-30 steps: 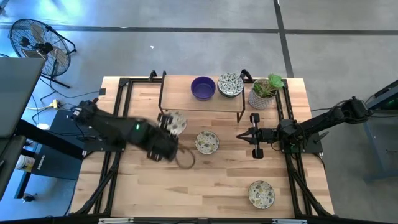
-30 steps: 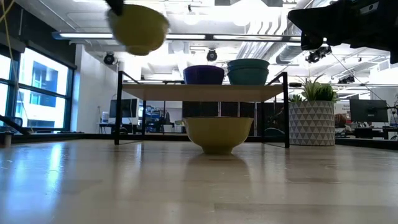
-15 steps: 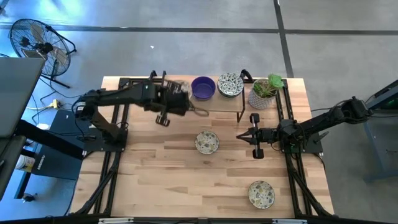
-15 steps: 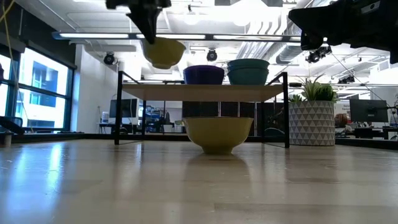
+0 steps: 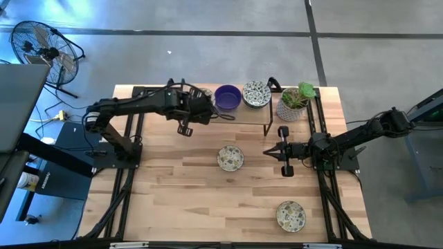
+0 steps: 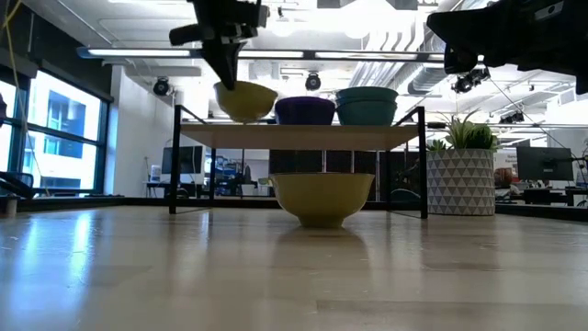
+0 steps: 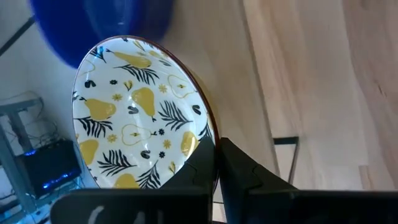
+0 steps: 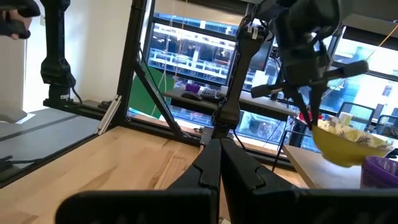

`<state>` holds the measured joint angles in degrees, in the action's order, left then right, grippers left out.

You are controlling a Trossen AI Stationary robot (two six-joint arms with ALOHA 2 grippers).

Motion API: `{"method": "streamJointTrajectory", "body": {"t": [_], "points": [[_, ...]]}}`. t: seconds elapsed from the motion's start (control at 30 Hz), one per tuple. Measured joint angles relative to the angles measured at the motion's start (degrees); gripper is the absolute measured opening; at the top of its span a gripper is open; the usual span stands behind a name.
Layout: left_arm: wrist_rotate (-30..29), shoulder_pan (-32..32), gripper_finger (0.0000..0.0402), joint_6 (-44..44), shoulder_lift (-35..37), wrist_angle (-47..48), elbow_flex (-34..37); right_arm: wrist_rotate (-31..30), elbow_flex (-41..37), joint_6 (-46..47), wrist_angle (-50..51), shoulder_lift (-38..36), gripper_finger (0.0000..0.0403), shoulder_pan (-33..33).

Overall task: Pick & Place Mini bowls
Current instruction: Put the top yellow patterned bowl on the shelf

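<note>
My left gripper (image 5: 201, 105) (image 6: 228, 72) reaches over the wooden shelf (image 5: 242, 115) at the table's far side, shut on a mini bowl (image 7: 134, 118) (image 6: 245, 99), cream inside with yellow pears and dark leaves, yellow outside. The bowl is at shelf-top height, right beside the purple bowl (image 5: 226, 97) (image 6: 305, 110); whether its base touches the shelf I cannot tell. A patterned bowl (image 5: 256, 94) stands next to the purple one. Two more patterned bowls (image 5: 230, 158) (image 5: 291, 215) rest on the table. My right gripper (image 5: 268, 152) (image 8: 214, 149) waits shut above the table's right half. My left gripper pinches the bowl's rim (image 7: 208, 138) at one spot, one finger inside the bowl and one outside. The fingers (image 6: 225, 64) come from above, pointing down. The bowl hangs below them nearly level, at the shelf's top; the purple bowl is close beside it.
A potted plant (image 5: 296, 102) (image 6: 464, 179) in a patterned pot stands right of the shelf. Black frame rails run along both table sides (image 5: 128, 173) (image 5: 325, 187). Bare wood lies open at the near left of the table (image 5: 173, 207). A fan (image 5: 41, 52) stands on the floor.
My left gripper has carried the bowl from above the table's middle left toward the far edge, over the shelf, to beside the purple bowl. It has stayed shut on the bowl, which has kept about the same height.
</note>
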<state>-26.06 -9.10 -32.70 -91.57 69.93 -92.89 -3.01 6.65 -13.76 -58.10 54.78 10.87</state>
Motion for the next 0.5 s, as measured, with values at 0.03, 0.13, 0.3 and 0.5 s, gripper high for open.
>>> {"method": "streamJointTrajectory", "body": {"t": [0.03, 0.13, 0.3, 0.5], "points": [[0.0, -0.2, 0.0001, -0.1, 0.0, -0.2, 0.5, 0.0, 0.0, 0.0, 0.0, 0.0, 0.0, 0.0], [0.4, -0.4, 0.0001, 0.2, 0.0, -0.8, 1.4, 0.0, 0.0, 0.0, 0.0, 0.0, 0.0, 0.0], [0.2, -1.0, 0.0001, 0.3, 1.2, -1.1, 1.5, 0.0, 0.0, 0.0, 0.0, 0.0, 0.0, 0.0], [0.1, -3.6, 0.0001, -0.2, 1.1, -1.5, 1.6, 0.0, 0.0, 0.0, 0.0, 0.0, 0.0, 0.0]]}}
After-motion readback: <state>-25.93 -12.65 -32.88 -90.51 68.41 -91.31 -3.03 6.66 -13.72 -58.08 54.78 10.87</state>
